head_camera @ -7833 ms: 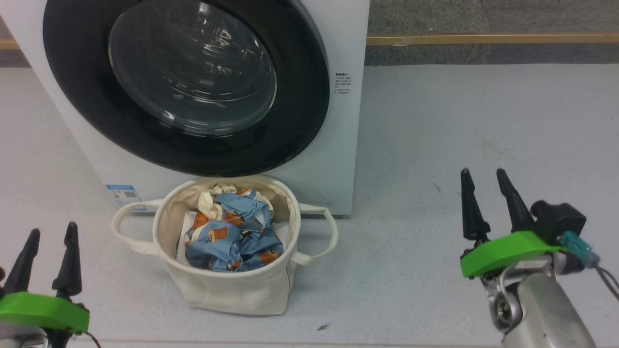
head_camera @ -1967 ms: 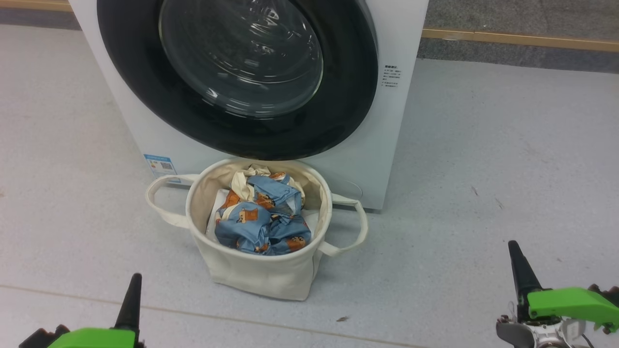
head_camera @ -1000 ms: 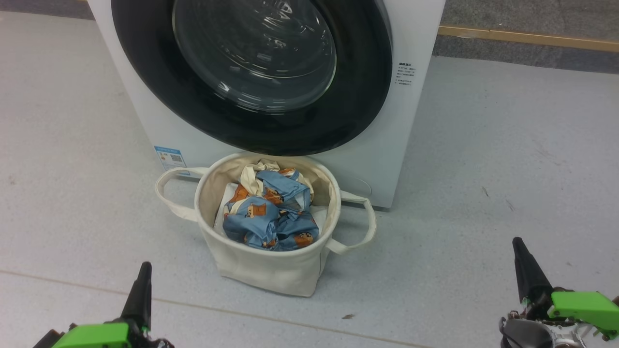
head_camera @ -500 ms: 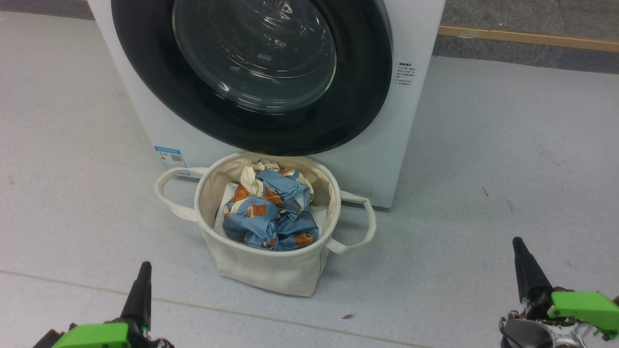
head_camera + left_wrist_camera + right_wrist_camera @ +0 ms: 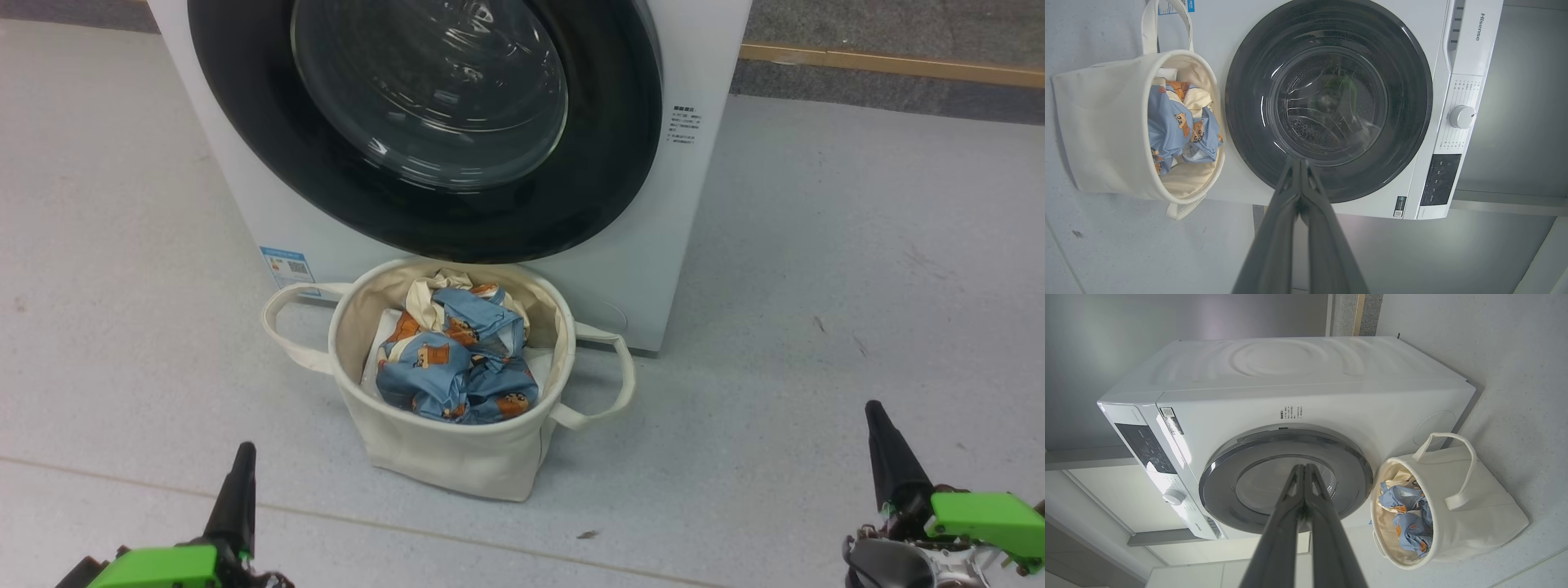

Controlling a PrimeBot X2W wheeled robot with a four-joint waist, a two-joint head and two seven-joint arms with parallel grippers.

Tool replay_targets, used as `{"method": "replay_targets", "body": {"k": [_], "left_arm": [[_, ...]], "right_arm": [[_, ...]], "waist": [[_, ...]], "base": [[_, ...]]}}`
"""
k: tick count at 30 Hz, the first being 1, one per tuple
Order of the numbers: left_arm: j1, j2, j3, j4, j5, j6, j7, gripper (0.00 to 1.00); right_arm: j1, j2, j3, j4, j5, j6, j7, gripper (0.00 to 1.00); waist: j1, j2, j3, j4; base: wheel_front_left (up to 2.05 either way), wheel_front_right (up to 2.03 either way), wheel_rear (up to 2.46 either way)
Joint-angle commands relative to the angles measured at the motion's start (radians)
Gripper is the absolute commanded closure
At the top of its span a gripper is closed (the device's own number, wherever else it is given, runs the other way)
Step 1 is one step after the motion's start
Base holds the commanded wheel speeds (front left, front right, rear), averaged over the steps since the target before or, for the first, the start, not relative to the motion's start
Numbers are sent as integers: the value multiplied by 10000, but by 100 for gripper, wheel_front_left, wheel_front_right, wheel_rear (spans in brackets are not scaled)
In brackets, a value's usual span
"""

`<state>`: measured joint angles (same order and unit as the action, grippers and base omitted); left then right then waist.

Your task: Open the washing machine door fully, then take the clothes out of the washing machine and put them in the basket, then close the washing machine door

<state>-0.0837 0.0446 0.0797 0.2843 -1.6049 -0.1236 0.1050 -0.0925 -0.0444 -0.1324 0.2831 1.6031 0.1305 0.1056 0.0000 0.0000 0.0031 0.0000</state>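
Clothes (image 5: 457,376): one bundle, one basket (image 5: 441,465)

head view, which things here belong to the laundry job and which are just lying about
Part of the job: washing machine, washing machine door, clothes, basket.
Just lying about: small brown scrap on the floor, dark fleck on the floor, wooden strip at the back.

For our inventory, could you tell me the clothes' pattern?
The clothes are blue with orange-brown cartoon bears, clearest in left wrist view.
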Motion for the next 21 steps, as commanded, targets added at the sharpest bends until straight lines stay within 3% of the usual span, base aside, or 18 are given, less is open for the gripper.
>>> {"method": "replay_targets", "body": {"k": [1,21], "left_arm": [[-245,56,343,-389,-36,-71,84,100],[-244,56,342,-390,-37,-71,83,100]], "right_arm": [[-154,-58,189,-384,57,2,74,100],[-154,-58,189,-384,57,2,74,100]], "waist": [[0,0,0,0],[0,0,0,0]], "base": [[0,0,0],[0,0,0]]}}
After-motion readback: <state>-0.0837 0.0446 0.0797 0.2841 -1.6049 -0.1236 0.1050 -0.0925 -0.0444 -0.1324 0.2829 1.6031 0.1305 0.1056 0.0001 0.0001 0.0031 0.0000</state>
